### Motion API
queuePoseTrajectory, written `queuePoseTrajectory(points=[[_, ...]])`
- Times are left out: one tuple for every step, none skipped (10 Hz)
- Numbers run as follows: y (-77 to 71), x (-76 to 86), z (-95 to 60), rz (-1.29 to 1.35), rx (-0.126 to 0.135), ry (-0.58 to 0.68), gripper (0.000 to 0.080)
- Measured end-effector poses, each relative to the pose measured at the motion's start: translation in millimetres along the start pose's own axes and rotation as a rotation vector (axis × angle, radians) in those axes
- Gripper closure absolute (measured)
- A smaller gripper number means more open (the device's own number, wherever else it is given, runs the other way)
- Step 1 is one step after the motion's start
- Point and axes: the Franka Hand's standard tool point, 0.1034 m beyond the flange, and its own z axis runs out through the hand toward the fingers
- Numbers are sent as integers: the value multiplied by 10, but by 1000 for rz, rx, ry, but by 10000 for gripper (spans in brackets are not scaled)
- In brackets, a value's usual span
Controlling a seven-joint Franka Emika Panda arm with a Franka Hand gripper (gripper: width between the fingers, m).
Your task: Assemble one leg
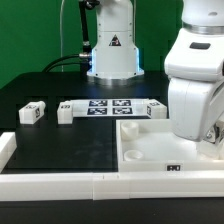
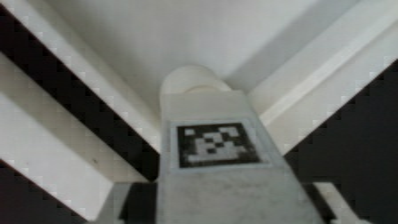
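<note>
You've got the leg dead centre in the wrist view. It's a stubby white plastic block with a rounded dome tip. Its flat face carries a square black-and-white tag, and the surface nearest the lens is grainy and matte.

Behind it sits the white panel, smooth, with raised straight rims that converge behind the tip and dark bands between them. You can't tell whether the tip touches the panel.

The gripper is half cut off at the exterior view's right edge, under the bulky glossy white arm. Its fingers are pinching the leg.

In the exterior view the arm hides the leg and hangs over the panel's right part.

The marker board, a thin flat strip of tags, lies on the matte black table beyond the panel. The near loose block is just beside its left end, and the far loose block is further left. Both are white and tagged.

A low white rail runs along the near edge.
</note>
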Motion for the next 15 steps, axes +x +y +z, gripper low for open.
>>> queuePoseTrajectory(points=[[55, -56, -47, 101, 26, 7, 502], [140, -115, -76, 281, 34, 20, 503], [179, -150, -83, 407, 37, 22, 503], [202, -172, -86, 542, 41, 22, 503], [232, -202, -89, 616, 41, 22, 503], [236, -210, -79, 740, 43, 21, 503], [227, -203, -75, 835, 44, 18, 503], [225, -201, -74, 883, 45, 17, 503], [218, -195, -72, 1001, 46, 14, 503], [212, -189, -69, 1088, 47, 12, 503], [209, -189, -67, 1145, 49, 10, 503], [214, -183, -54, 1342, 57, 20, 503], [208, -172, -46, 1477, 56, 26, 503], [192, -155, -42, 1569, 58, 25, 503], [173, -132, -35, 1698, 71, 24, 503]])
